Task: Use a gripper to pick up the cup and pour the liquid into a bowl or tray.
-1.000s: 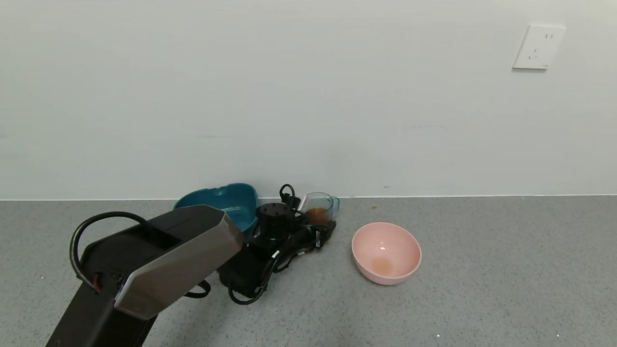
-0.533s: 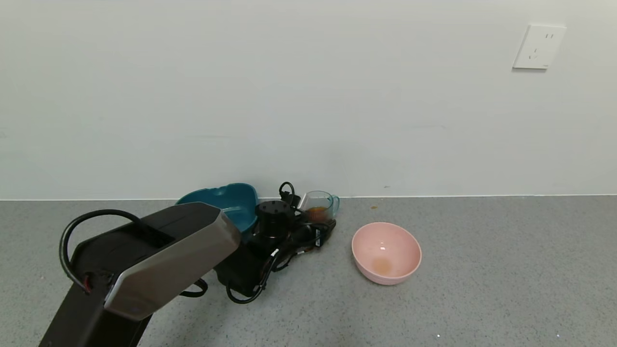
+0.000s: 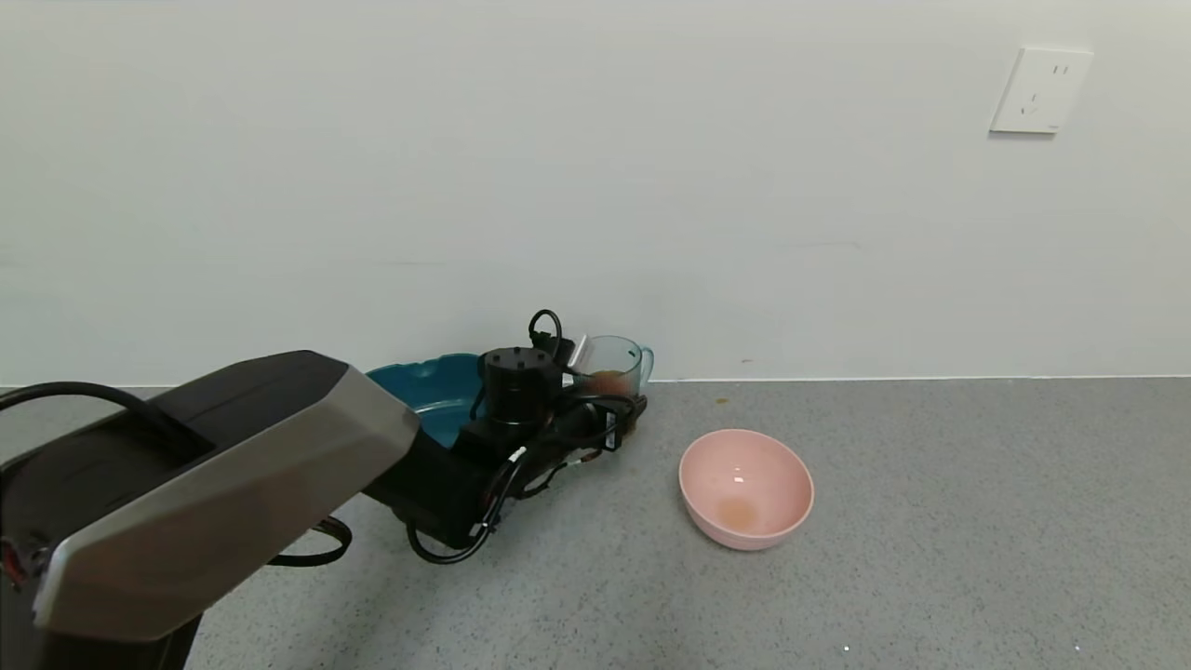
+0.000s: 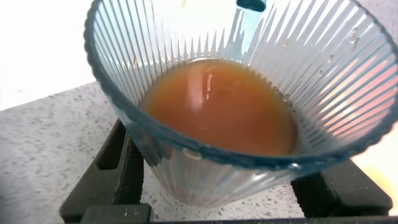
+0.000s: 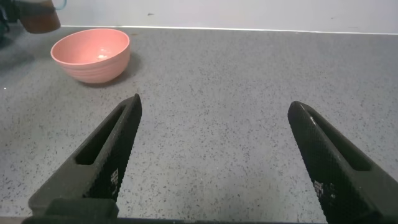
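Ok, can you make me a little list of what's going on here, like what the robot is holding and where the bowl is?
left pincer: shut on the cup, one finger on each side of it
cup: upright, lifted off the floor, close to the wall
juice: orange, filling the lower part of the cup
pink bowl: on the grey floor, to the robot's right of the cup, a small orange puddle at its bottom
blue tub: behind the left arm
right pincer: open, low over the floor, holding nothing
pouring: not started yet
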